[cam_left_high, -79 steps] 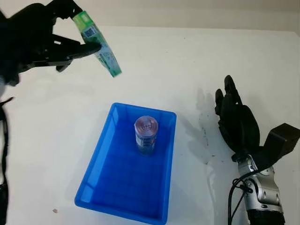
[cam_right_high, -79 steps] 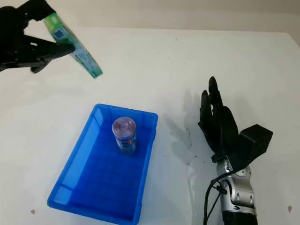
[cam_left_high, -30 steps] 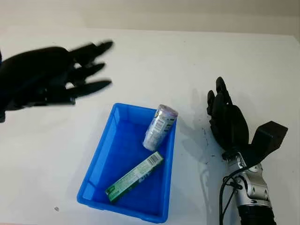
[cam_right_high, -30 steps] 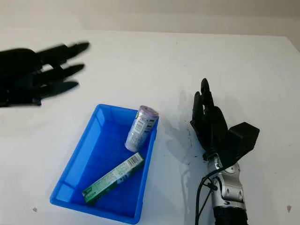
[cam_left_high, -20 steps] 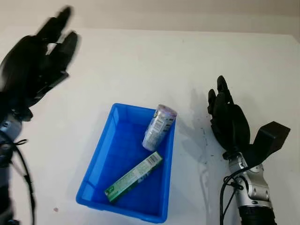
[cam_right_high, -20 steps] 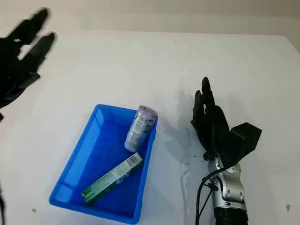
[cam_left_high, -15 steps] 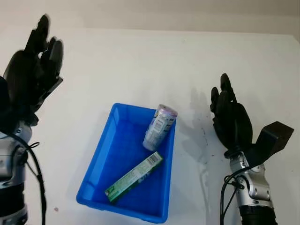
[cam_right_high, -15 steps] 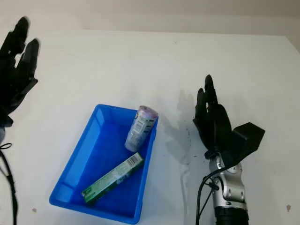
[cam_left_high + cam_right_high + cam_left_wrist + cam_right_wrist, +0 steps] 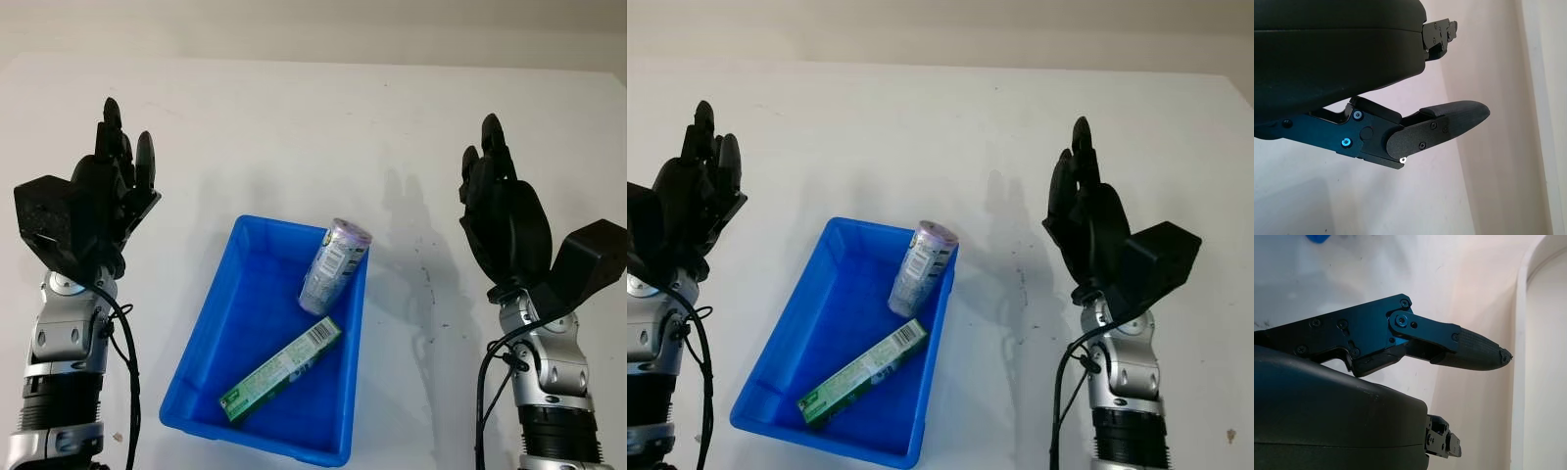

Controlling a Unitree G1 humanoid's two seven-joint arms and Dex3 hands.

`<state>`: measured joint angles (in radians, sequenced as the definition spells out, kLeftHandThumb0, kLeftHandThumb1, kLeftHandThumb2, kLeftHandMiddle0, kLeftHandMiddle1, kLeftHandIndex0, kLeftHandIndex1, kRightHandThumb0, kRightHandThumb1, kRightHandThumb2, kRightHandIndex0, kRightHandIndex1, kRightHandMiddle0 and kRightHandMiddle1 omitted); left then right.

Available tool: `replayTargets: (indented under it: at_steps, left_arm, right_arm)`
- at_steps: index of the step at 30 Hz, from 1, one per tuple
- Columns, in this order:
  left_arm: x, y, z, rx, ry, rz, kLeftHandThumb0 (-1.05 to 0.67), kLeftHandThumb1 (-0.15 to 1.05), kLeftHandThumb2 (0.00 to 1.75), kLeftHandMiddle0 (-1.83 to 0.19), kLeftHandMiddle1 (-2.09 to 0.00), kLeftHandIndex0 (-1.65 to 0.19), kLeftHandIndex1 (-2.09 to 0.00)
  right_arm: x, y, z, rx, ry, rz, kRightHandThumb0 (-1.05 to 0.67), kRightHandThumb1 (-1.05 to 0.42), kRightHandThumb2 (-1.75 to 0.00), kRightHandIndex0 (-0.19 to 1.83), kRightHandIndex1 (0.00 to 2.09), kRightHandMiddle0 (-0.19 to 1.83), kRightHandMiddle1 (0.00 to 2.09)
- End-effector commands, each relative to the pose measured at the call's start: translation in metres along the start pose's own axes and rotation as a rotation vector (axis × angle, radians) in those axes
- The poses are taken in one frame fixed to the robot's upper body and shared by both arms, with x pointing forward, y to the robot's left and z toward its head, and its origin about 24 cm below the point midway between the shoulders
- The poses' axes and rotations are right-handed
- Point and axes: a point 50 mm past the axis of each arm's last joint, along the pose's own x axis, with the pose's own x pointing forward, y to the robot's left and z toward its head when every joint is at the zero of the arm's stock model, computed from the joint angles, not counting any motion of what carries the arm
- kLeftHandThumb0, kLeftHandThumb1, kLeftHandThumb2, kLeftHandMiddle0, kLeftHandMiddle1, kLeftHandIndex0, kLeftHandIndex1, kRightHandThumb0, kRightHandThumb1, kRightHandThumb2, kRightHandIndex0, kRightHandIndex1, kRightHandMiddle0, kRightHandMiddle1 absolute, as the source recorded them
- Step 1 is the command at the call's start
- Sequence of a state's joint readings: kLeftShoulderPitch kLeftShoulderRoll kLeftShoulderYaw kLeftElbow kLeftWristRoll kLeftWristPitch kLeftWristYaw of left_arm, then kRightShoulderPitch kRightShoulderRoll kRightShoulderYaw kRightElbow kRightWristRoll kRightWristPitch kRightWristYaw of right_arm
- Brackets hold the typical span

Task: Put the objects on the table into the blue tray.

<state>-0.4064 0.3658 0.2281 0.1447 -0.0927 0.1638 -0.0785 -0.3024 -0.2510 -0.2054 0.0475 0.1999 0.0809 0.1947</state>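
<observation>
Blue tray (image 9: 211, 343) holds both items: can (image 9: 333, 266) leaning on the far right wall, green box (image 9: 282, 369) flat inside. Tabletop (image 9: 294, 127) has nothing left to pick, so task looks done. Left hand (image 9: 93, 211) & right hand (image 9: 505, 230) raised either side, fingers open, holding nothing.

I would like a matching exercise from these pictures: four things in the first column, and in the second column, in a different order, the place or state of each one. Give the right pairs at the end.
Things:
1. can
2. green box
3. left hand
4. right hand

Places or states:
A. lying flat on the floor of the tray, toward its near end
B. open, raised on the side of the tray where the can leans
C. leaning against the tray's wall at the far end
D. open, raised on the other side of the tray

Pairs: 1-C, 2-A, 3-D, 4-B
</observation>
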Motion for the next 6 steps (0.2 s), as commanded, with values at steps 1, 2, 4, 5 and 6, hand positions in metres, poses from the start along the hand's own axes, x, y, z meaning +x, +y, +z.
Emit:
replayTargets:
  at_steps: [1,2,4,5,6]
  left_arm:
    - [0.0004,-0.0014,0.0004,-0.016,-0.001,-0.009,-0.76,1.05,0.72,0.19,0.0,0.19,0.0]
    - [-0.0002,-0.0017,0.0004,-0.018,-0.001,-0.012,-0.75,1.05,0.73,0.19,0.0,0.19,0.0]
    - [-0.0014,-0.0024,0.0008,-0.021,-0.005,-0.015,-0.75,1.05,0.74,0.19,0.0,0.19,0.0]
    - [-0.0021,-0.0027,0.001,-0.022,-0.006,-0.015,-0.75,1.05,0.74,0.19,0.0,0.19,0.0]
    - [-0.0029,-0.0028,0.0014,-0.024,-0.008,-0.018,-0.75,1.05,0.75,0.19,0.0,0.19,0.0]
  right_arm:
    - [0.0044,0.0008,0.0099,-0.036,-0.012,0.011,-0.8,-1.05,-0.69,-0.19,0.0,-0.19,0.0]
    - [0.0057,0.0017,0.011,-0.044,-0.006,0.015,-0.81,-1.05,-0.69,-0.19,0.0,-0.19,0.0]
    - [0.0071,0.003,0.0125,-0.057,0.001,0.031,-0.81,-1.05,-0.69,-0.19,0.0,-0.19,0.0]
    - [0.0072,0.0032,0.0129,-0.059,0.003,0.038,-0.81,-1.05,-0.69,-0.19,0.0,-0.19,0.0]
    - [0.0071,0.0034,0.013,-0.059,0.007,0.044,-0.81,-1.05,-0.69,-0.19,0.0,-0.19,0.0]
